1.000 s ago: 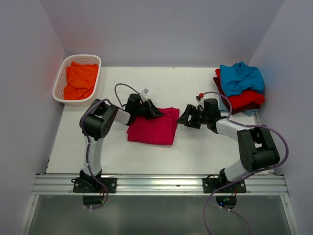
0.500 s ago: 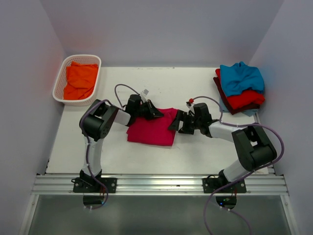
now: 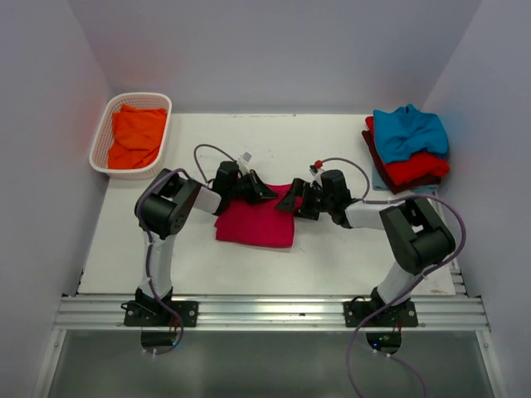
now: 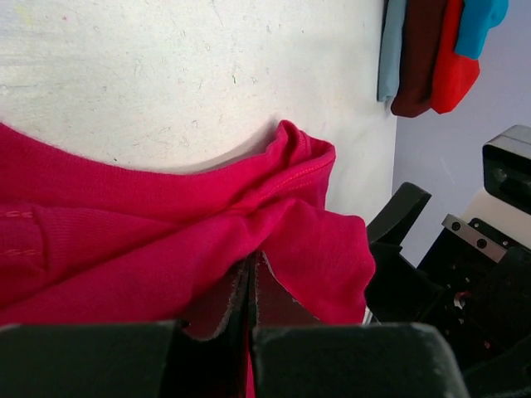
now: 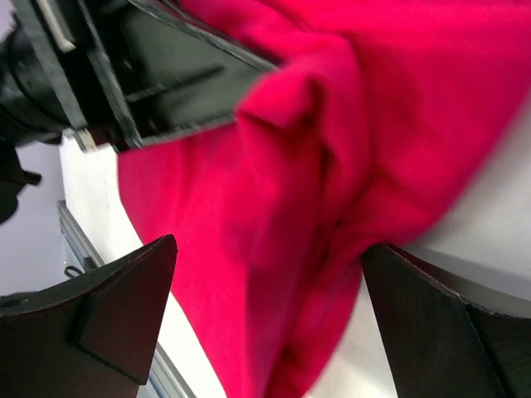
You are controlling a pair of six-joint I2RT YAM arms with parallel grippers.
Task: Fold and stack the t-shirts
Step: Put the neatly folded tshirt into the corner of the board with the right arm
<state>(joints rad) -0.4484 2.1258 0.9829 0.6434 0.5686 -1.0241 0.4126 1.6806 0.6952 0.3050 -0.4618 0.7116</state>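
A folded crimson-pink t-shirt [image 3: 257, 222] lies mid-table. My left gripper [image 3: 264, 192] is at its far edge, shut on a fold of the cloth; in the left wrist view the fingers [image 4: 252, 274] press together with pink fabric [image 4: 166, 240] bunched over them. My right gripper [image 3: 292, 201] stands open at the shirt's far right corner. Its two dark fingers straddle the raised pink edge [image 5: 332, 166] in the right wrist view, and the gap between them [image 5: 274, 307] is full of cloth. A teal-blue shirt [image 3: 406, 131] tops red [image 3: 419, 170] and maroon [image 3: 371, 148] shirts at the back right.
A white lattice basket [image 3: 101, 133] at the back left holds an orange shirt [image 3: 137, 137]. Pale walls close in the table on three sides. A metal rail [image 3: 265, 311] runs along the near edge. Both grippers sit close together over the pink shirt.
My right gripper has slid left from the bare table onto the pink shirt's right corner and opened wider. The left gripper has stayed at the far edge, closing tighter.
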